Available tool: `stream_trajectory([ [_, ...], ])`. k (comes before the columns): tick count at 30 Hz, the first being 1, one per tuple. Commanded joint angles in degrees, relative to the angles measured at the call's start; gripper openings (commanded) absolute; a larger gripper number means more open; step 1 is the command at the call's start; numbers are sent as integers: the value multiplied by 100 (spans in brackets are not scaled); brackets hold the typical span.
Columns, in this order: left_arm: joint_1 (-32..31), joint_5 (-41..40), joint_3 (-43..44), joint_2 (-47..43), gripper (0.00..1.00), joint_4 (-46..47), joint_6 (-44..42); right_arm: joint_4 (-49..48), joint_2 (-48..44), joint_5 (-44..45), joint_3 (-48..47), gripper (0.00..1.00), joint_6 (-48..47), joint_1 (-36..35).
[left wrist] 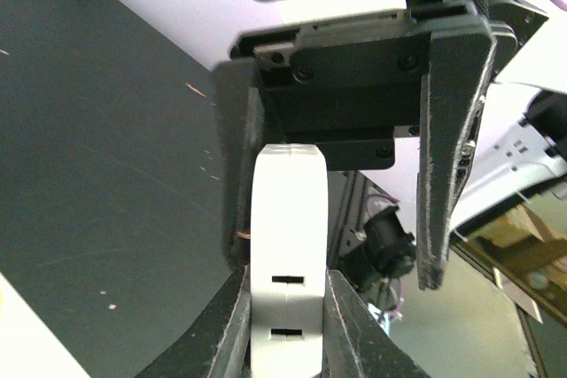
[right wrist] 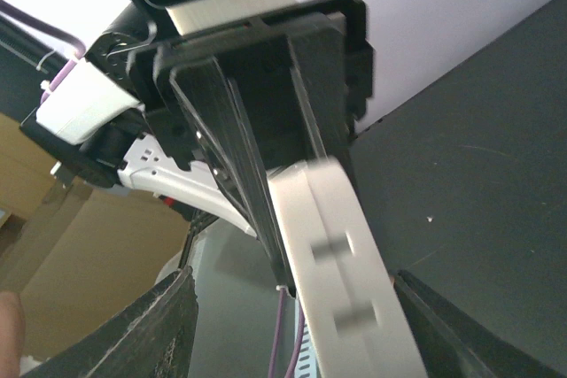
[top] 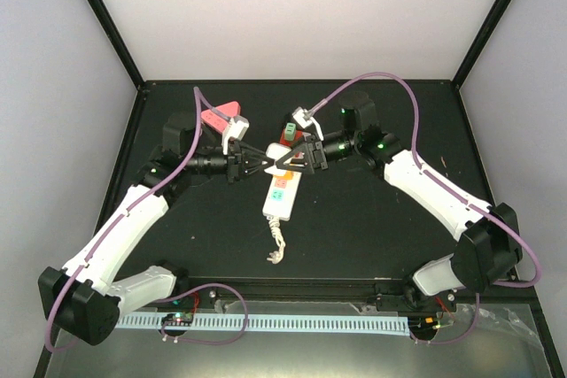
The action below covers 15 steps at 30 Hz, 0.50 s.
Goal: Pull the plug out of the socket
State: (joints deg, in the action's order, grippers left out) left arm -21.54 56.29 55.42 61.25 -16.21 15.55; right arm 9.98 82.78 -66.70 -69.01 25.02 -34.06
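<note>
The socket is a long white power strip [top: 281, 194] lying along the middle of the black table, its bundled cord [top: 276, 250] at the near end. A small green and white piece [top: 289, 134], which looks like the plug, sits at its far end, partly hidden by the arms. My left gripper [top: 268, 159] is shut on a small white piece, well above the strip; in the left wrist view its fingers [left wrist: 285, 276] clamp the white body [left wrist: 283, 219]. My right gripper [top: 285, 164] faces it from the right. Its jaws are part open [right wrist: 292, 279], with the blurred white piece between them.
A pink and red object [top: 221, 116] lies at the back left behind the left wrist. Black frame posts and white walls close off the table at the back and both sides. A perforated white rail [top: 266, 323] runs along the near edge.
</note>
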Motion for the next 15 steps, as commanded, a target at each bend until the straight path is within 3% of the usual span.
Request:
stream_trajectory([
  [1,-127,99,-75,97,1,-130,8,-596,-21,-274,-244,59,35,-158],
  [6,-78,-663,-7,166,2,-418,-119,-687,-86,-351,-200,57,71,-161],
  [9,29,-730,34,218,2,-369,-49,-677,-149,-375,-124,58,30,-161],
  [15,45,-271,137,207,2,-342,-68,-302,-180,-139,-122,74,-100,73],
])
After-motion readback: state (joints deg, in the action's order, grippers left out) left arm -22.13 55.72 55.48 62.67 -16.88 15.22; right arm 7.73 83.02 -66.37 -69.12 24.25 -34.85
